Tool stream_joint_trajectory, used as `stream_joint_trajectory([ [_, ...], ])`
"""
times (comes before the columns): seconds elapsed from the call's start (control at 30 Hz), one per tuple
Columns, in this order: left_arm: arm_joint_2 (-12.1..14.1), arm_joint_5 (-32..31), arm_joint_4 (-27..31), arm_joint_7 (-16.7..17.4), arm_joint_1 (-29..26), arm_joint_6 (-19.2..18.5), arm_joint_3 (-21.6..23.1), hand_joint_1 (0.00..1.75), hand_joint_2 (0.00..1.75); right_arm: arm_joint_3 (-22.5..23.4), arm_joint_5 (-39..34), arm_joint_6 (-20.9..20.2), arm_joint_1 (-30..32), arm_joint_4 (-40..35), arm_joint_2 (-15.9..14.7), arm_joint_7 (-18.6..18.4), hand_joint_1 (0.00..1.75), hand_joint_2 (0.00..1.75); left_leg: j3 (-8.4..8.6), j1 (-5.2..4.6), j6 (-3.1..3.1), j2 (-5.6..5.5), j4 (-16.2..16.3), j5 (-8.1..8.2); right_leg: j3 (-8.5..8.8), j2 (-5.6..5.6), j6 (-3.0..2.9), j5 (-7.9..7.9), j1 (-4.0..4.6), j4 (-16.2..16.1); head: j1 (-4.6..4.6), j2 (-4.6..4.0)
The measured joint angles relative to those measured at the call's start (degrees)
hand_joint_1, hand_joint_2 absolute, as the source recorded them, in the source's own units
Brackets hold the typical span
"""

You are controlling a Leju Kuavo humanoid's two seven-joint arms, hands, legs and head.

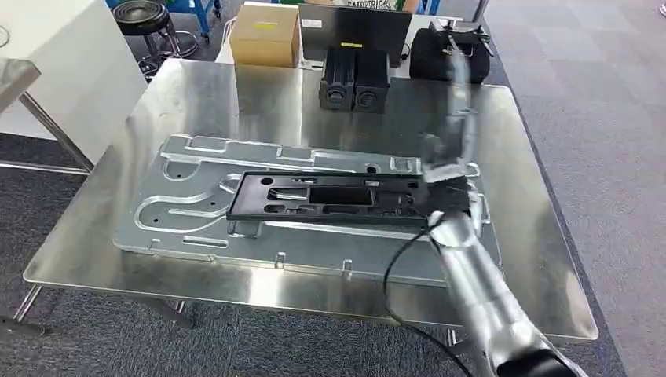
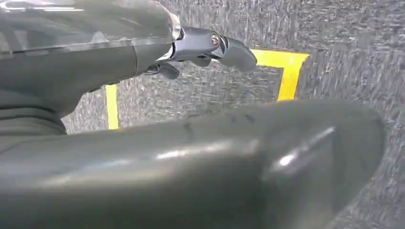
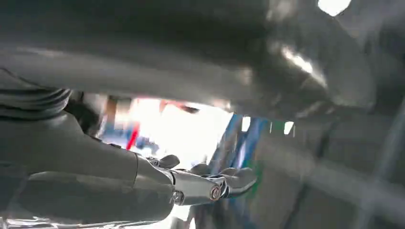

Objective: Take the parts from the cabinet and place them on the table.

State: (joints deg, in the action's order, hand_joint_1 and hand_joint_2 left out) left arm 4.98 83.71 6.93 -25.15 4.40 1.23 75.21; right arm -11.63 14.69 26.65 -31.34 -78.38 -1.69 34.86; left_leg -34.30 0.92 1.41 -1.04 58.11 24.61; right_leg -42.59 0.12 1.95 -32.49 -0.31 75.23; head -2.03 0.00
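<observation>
A black flat frame part point(image 1: 330, 196) lies on top of a large silver stamped metal part point(image 1: 196, 208) in the middle of the steel table point(image 1: 102, 259). My right hand point(image 1: 449, 181) is blurred at the black part's right end, with my silver arm coming in from the lower right. In the right wrist view my right hand point(image 3: 143, 186) has its fingers point(image 3: 224, 181) stretched out, apart from the thumb, with nothing between them. My left hand point(image 2: 143, 57) hangs over grey carpet, its fingers point(image 2: 215, 47) straight and holding nothing.
Two black boxes point(image 1: 353, 78), a cardboard box point(image 1: 265, 35) and a black bag point(image 1: 449, 51) stand along the table's far edge. A black stool point(image 1: 145, 20) and a white table point(image 1: 47, 55) are at the far left. Yellow floor tape point(image 2: 286, 71) lies under my left hand.
</observation>
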Motion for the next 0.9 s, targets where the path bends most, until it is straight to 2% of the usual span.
stream_joint_trajectory([
  [0.03,-0.11,0.0,0.0,-0.53,-0.18,-0.44,-0.82,0.0,0.0,3.98,-0.39,1.66,2.99,-4.5,-0.9,0.85,0.0,0.0,0.1,-0.13,0.04,-0.08,0.02,0.09,1.84,0.0,-0.21,2.48,0.05,-3.94,0.0,0.0],
  [0.1,-0.48,0.0,0.0,-1.1,-0.45,-0.84,-2.37,0.0,0.0,10.49,-1.25,2.75,8.85,-11.14,-2.01,2.82,0.0,0.0,0.5,-0.33,-0.08,-0.25,-0.01,0.34,7.46,-0.2,-1.15,7.34,0.28,-15.19,0.02,0.0],
  [0.13,-0.81,0.0,0.0,-1.27,-0.54,-0.86,-2.85,0.0,0.0,14.03,-1.99,2.26,11.36,-14.18,-2.23,3.78,0.0,0.0,0.52,-0.53,-0.3,-0.28,0.02,0.49,8.44,-0.39,-1.51,7.02,0.67,-17.17,0.0,0.0],
  [0.17,-0.92,0.0,0.0,-1.34,-0.63,-0.88,-3.31,0.0,0.0,17.02,-2.36,1.59,13.68,-16.67,-2.27,4.44,0.0,0.0,0.55,-0.71,-0.57,-0.28,0.01,0.64,8.36,-0.45,-1.59,7.43,0.72,-17.54,0.02,0.0],
  [0.23,-0.96,0.0,0.0,-1.34,-0.83,-0.88,-4.03,0.0,0.0,21.04,-2.23,0.93,16.46,-19.99,-2.49,4.5,0.0,0.0,0.8,-0.68,-1.02,0.02,-0.28,0.76,8.32,-0.02,-1.94,7.3,0.78,-17.32,0.02,0.0],
  [0.27,-0.96,0.0,0.0,-1.34,-0.77,-0.88,-4.27,0.0,0.0,22.37,-1.99,0.73,17.3,-21.21,-2.49,4.52,0.0,0.0,0.98,-0.82,-1.3,0.12,-0.45,0.78,8.47,0.06,-2.23,7.5,0.51,-17.68,0.02,0.0],
  [0.3,-0.87,0.0,0.0,-1.34,-0.67,-0.88,-4.46,0.0,0.0,23.51,-1.72,0.69,18.0,-22.37,-2.47,4.52,0.0,0.0,1.05,-0.92,-1.55,0.27,0.12,1.34,8.89,-0.11,-2.54,7.8,-0.15,-18.35,0.02,0.0],
  [0.33,-0.94,0.0,0.0,-1.36,-0.64,-0.9,-4.59,0.0,0.0,24.23,-1.44,0.63,18.38,-23.17,-2.47,4.52,0.0,0.0,0.46,-0.99,-1.83,0.41,1.91,2.87,9.11,-0.05,-2.83,7.84,-0.19,-18.56,0.0,0.0],
  [0.4,-0.98,0.0,0.0,-1.36,-0.56,-0.97,-4.83,0.0,0.0,25.27,-1.14,0.63,19.17,-24.48,-2.44,4.52,0.0,0.0,-3.43,-0.57,-2.32,0.54,10.95,8.01,9.12,-0.1,-3.07,7.77,-0.15,-18.52,0.0,0.0],
  [0.43,-1.01,0.0,0.0,-1.36,-0.58,-0.99,-5.03,0.0,0.0,25.73,-0.74,0.88,19.61,-24.88,-2.44,4.48,0.0,0.0,-5.33,-0.5,-2.51,0.57,15.26,9.82,9.06,-0.1,-3.07,7.76,-0.12,-18.46,0.0,0.0],
  [0.47,-1.01,0.0,0.0,-1.36,-0.61,-1.07,-5.21,0.0,0.0,26.14,-0.15,1.35,20.2,-25.14,-2.44,4.41,0.0,0.0,-6.41,-0.43,-2.64,0.58,17.8,10.44,9.02,-0.07,-3.07,7.76,-0.12,-18.38,0.0,0.0],
  [0.5,-1.01,0.0,0.0,-1.43,-0.61,-1.23,-5.51,0.0,0.0,26.91,0.42,2.2,21.7,-25.66,-2.44,4.37,0.0,0.0,-5.99,-0.35,-2.67,0.59,17.21,9.54,9.1,-0.08,-3.0,7.72,-0.12,-18.31,0.0,0.0],
  [0.53,-1.01,0.0,0.0,-1.64,-0.61,-1.25,-5.73,0.0,0.0,28.21,0.72,2.55,23.86,-26.47,-2.49,4.39,0.0,0.0,-4.14,-0.31,-2.61,0.6,13.81,7.5,9.27,-0.13,-2.81,7.58,-0.12,-18.26,0.0,0.0],
  [0.6,-0.98,0.0,0.0,-1.95,-0.85,-1.45,-5.95,0.0,0.0,31.36,0.88,2.77,28.52,-27.9,-2.51,4.5,0.0,0.0,1.62,-0.29,-2.33,0.59,3.26,2.86,9.65,-0.49,-2.48,7.41,-0.14,-18.02,0.0,0.0],
  [0.63,-0.96,0.0,0.0,-2.1,-0.98,-1.64,-5.95,0.0,0.0,33.24,0.81,2.88,30.95,-28.85,-2.51,4.52,0.0,0.0,3.35,-0.33,-1.95,0.45,-0.49,2.87,9.57,-0.69,-2.26,7.27,-0.07,-17.87,0.0,0.0],
  [0.67,-0.96,0.0,0.0,-2.19,-1.08,-1.82,-5.95,0.0,0.0,34.44,0.68,2.88,32.86,-29.47,-2.51,4.52,0.0,0.0,3.37,-0.67,-1.59,0.45,-0.56,2.29,9.44,-0.63,-1.95,7.29,0.17,-17.59,0.0,0.0],
  [0.73,-0.98,0.0,-0.04,-2.21,-1.18,-1.99,-5.95,0.0,0.0,36.2,0.64,3.05,36.26,-30.58,-2.51,4.52,0.0,0.0,3.18,-0.76,-1.18,0.55,-0.3,2.22,9.29,-0.46,-1.41,7.56,0.09,-17.67,0.0,0.0],
  [0.77,-0.98,0.0,-0.07,-2.3,-1.15,-1.99,-5.95,0.0,0.0,36.86,0.64,2.74,37.85,-31.0,-2.49,4.52,0.0,0.0,3.18,-0.85,-0.81,0.56,-0.42,2.05,9.36,-0.45,-1.08,7.7,0.0,-17.76,0.02,0.0],
  [0.8,-0.98,0.0,-0.07,-2.5,-1.14,-1.95,-5.95,0.0,0.0,37.56,0.88,1.96,39.0,-31.3,-2.47,4.52,0.0,0.0,3.13,-0.48,-0.11,0.75,-1.03,1.55,9.26,-0.27,-0.7,7.34,-0.05,-17.53,0.02,0.0],
  [0.83,-1.01,0.0,-0.07,-2.65,-1.03,-1.95,-5.95,0.0,0.0,38.47,1.66,1.74,40.15,-31.56,-2.18,4.52,0.0,0.0,2.94,-0.48,0.28,0.98,-1.09,1.24,8.87,-0.12,-0.39,5.59,-0.26,-16.35,0.02,0.0],
  [0.87,-1.01,0.0,-0.07,-2.87,-1.0,-1.95,-5.95,0.0,0.0,39.27,2.83,1.98,40.99,-31.63,-2.01,4.52,0.0,0.0,2.61,-0.47,0.61,1.02,-1.1,1.03,7.81,-0.12,-0.14,2.83,-0.28,-13.53,0.02,0.0],
  [0.9,-0.98,0.0,-0.07,-3.11,-1.01,-1.97,-5.95,0.0,0.0,40.01,4.31,2.24,41.73,-31.61,-1.61,4.52,0.0,0.0,2.22,-0.52,0.74,1.06,-1.09,0.81,6.28,-0.12,0.1,-0.1,-0.43,-9.28,0.02,0.0],
])
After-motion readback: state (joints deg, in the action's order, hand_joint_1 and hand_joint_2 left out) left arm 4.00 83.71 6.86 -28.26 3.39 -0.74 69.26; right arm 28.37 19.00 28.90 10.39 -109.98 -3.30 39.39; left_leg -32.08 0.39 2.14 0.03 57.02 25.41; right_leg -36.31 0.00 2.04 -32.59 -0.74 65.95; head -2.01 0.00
